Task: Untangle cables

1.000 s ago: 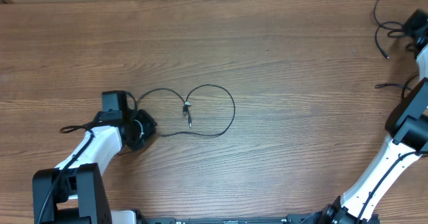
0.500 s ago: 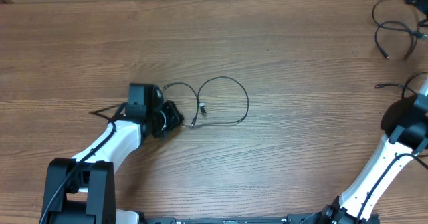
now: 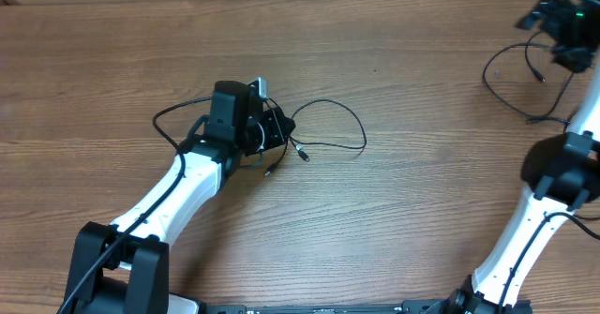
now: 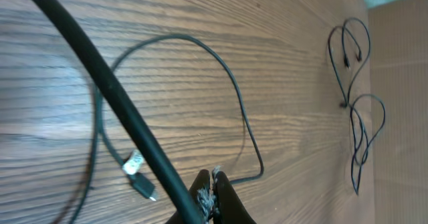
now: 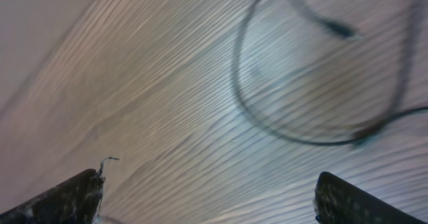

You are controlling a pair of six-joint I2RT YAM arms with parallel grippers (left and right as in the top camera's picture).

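The left gripper (image 4: 212, 196) sits near the middle of the wooden table (image 3: 112, 70) with its fingers pressed together. One thin black cord (image 3: 325, 101) runs straight into the pinch, so I take it the arm is holding that cord to keep it apart from the others. The cord lies just beyond the fingers in one open loop. Its plug (image 4: 144, 187) and a small pale tag (image 4: 134, 162) lie just outside the curve (the thick black line across the wrist view looks like the arm's own wire (image 4: 114, 97), not part of the job).

The other cords (image 4: 344, 105) lie in loose loops at the far right edge. The right gripper (image 5: 207, 184) hangs over them with its fingers spread wide and nothing between them, probably lining up to pick one.

I can't read any brand or lettering anywhere, and the tag is too small to make out.
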